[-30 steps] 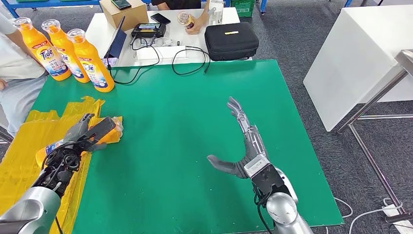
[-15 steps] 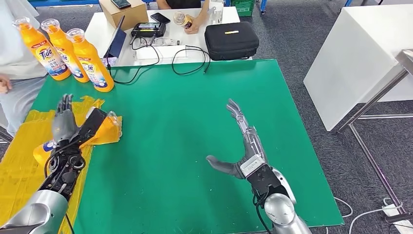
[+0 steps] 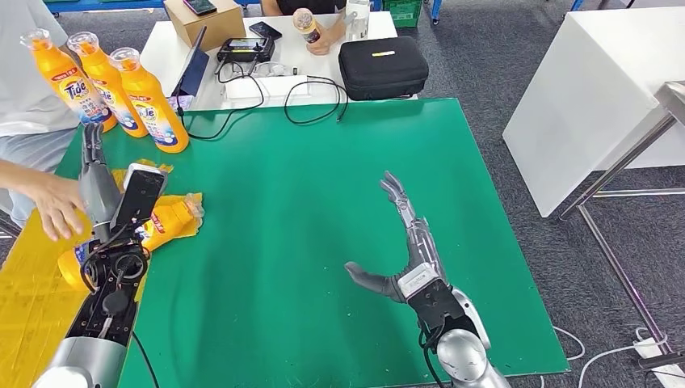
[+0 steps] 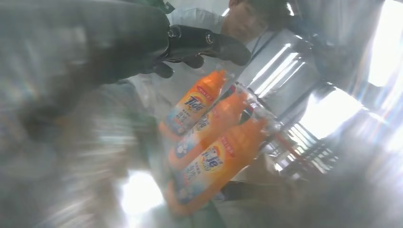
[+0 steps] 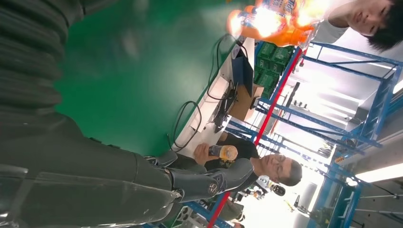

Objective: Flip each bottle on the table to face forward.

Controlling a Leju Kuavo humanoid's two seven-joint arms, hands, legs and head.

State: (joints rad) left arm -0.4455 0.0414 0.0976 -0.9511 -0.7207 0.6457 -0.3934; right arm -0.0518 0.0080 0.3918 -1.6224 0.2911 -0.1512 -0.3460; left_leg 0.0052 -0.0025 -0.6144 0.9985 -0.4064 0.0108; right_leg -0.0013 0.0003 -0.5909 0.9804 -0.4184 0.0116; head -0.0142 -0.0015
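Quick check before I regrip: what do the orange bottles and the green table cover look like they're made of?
Standing bottles: apparently glossy orange plastic, with highlights, printed labels and clear caps. Lying bottle: looks the same. Table cover: probably matte green mat or felt; flat, no glare.

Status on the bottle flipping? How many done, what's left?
Done: three orange Tide bottles stand upright at the green table's far-left corner, labels showing. In hand: nothing; open left hand over the lying orange bottle, a person's hand alongside. Left: that bottle. Right hand open, idle.

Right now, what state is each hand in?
Left hand: open, fingers extended upward, holding nothing, above the lying bottle.
Right hand: open, fingers spread above the green mat, empty.
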